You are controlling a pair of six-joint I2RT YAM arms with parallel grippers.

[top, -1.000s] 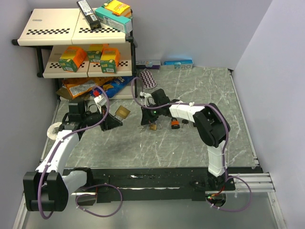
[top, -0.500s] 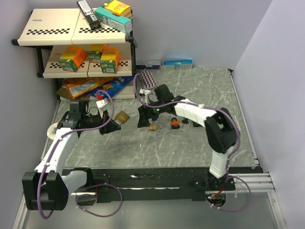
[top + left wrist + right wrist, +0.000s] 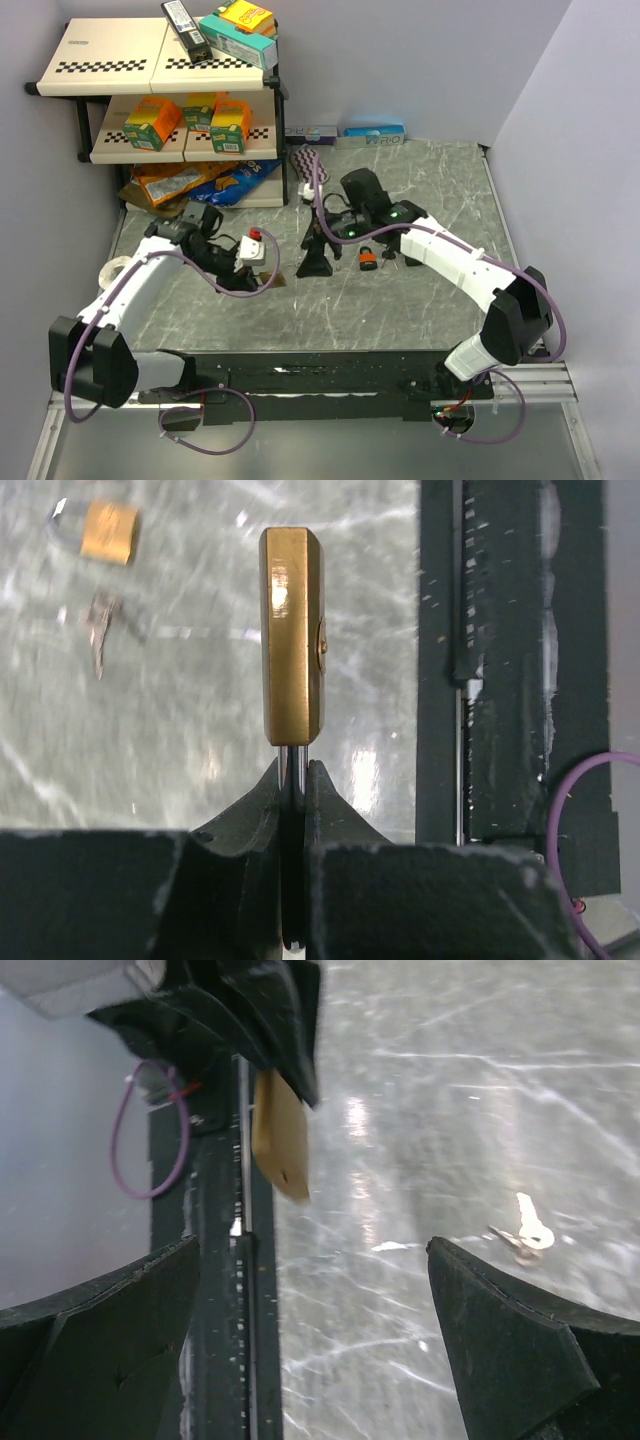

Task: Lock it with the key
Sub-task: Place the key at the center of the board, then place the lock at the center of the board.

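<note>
A brass padlock (image 3: 292, 640) hangs above the marble table, held by its steel shackle between the shut fingers of my left gripper (image 3: 293, 770). From above, that padlock (image 3: 275, 273) is left of centre, just off my left gripper (image 3: 264, 266). My right gripper (image 3: 312, 1245) stands wide open and empty, facing the held padlock (image 3: 280, 1135) from a short way off. A silver key (image 3: 530, 1230) lies flat on the table to its right. A smaller brass padlock (image 3: 108, 530) lies beside a key (image 3: 98, 630). In the top view my right gripper (image 3: 318, 258) is at centre.
An orange padlock (image 3: 368, 258) and a small dark item (image 3: 390, 256) lie right of my right gripper. A shelf (image 3: 150, 70) with boxes stands at the back left, snack bags (image 3: 190, 180) below it. A tape roll (image 3: 112, 270) sits far left, a patterned pouch (image 3: 308, 162) behind.
My right gripper has opened wide and drawn back from the small padlock. My left arm has turned the brass padlock and lowered it slightly.
</note>
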